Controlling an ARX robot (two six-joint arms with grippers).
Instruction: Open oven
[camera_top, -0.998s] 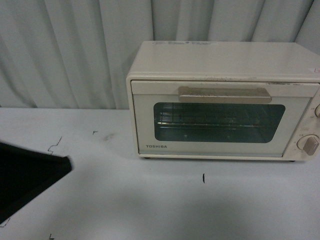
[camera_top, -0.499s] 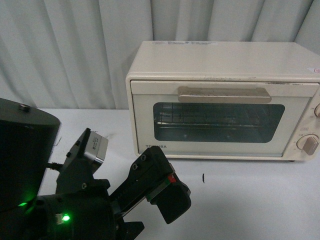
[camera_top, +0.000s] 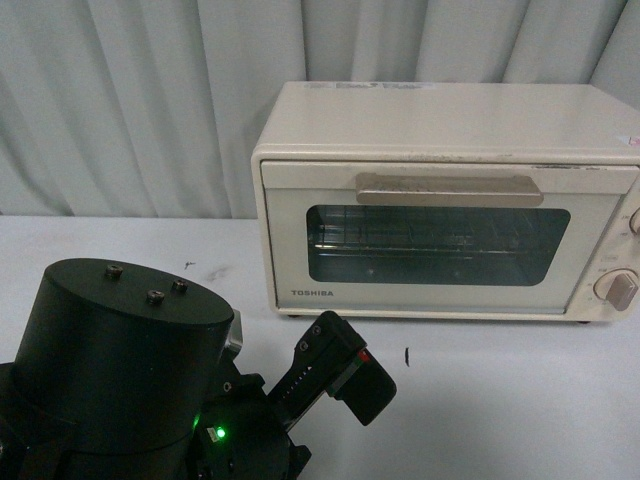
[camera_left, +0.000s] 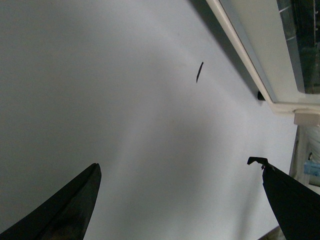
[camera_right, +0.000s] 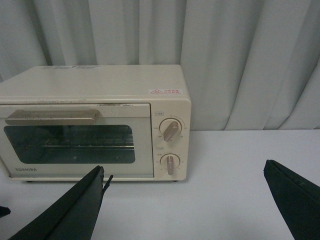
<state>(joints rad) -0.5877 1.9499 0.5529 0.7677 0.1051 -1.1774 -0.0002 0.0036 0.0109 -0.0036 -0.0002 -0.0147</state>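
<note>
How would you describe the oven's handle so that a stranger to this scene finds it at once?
A cream oven stands on the white table before a curtain. Across the top of its door runs the handle. It is a long beige bar, unlike the round upper knob and lower knob beside the door.

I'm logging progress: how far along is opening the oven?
Nothing is done yet: the oven is shut, its handle untouched. In hand: the left gripper hangs open over the table; the right gripper is open, facing the oven. Left: grasp the handle and pull down.
</note>
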